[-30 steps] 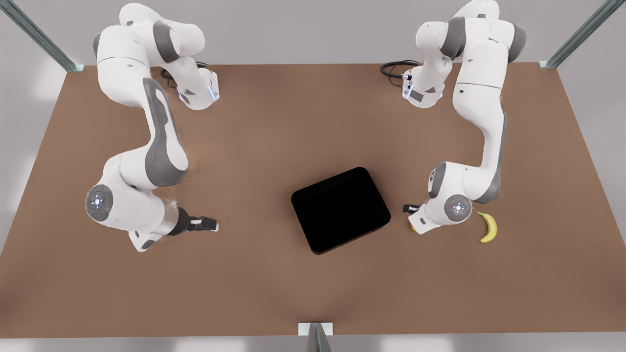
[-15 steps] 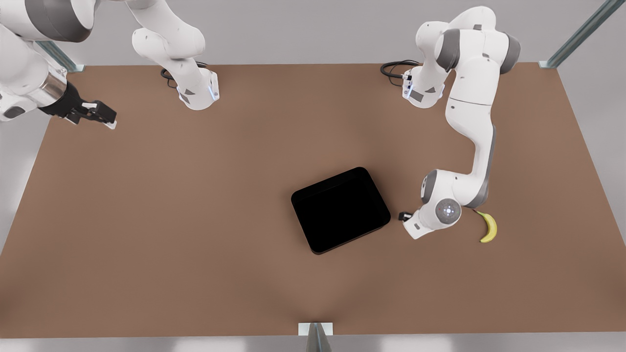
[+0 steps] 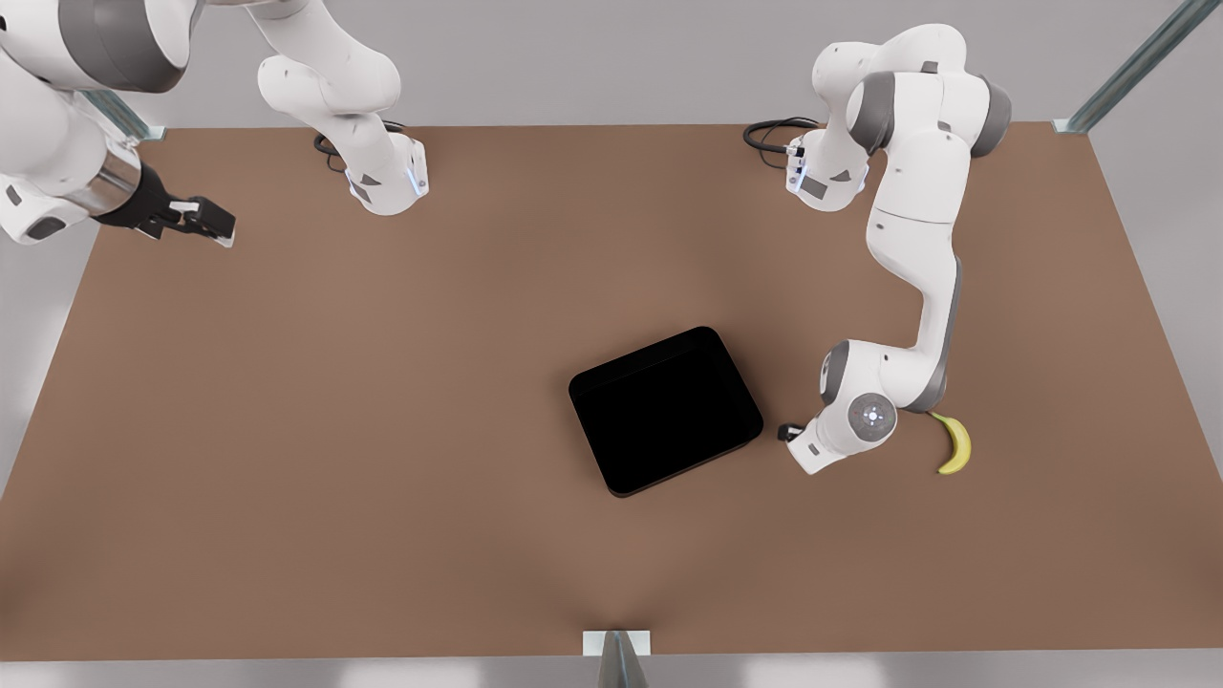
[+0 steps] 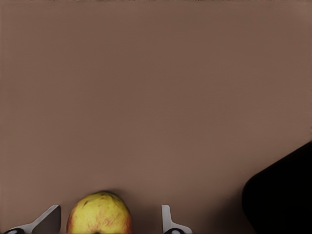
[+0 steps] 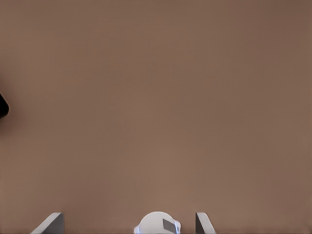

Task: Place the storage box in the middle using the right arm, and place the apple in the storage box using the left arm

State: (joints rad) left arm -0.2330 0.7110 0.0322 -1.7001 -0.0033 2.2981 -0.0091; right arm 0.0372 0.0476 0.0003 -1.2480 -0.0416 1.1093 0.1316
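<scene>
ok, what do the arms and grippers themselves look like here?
Both arms: white shells, grey joint bands; lit round hub on the left one. Left gripper, front view's right, and right gripper, front view's left: black bodies, pale grey fingers. Black cables coil by both bases.

Looks like a simulated robot lab: plain brown surface (image 3: 382, 478), grey walls, metal frame posts (image 3: 1132, 72) at the corners, two white arms bolted on with cables (image 3: 769, 134).
</scene>
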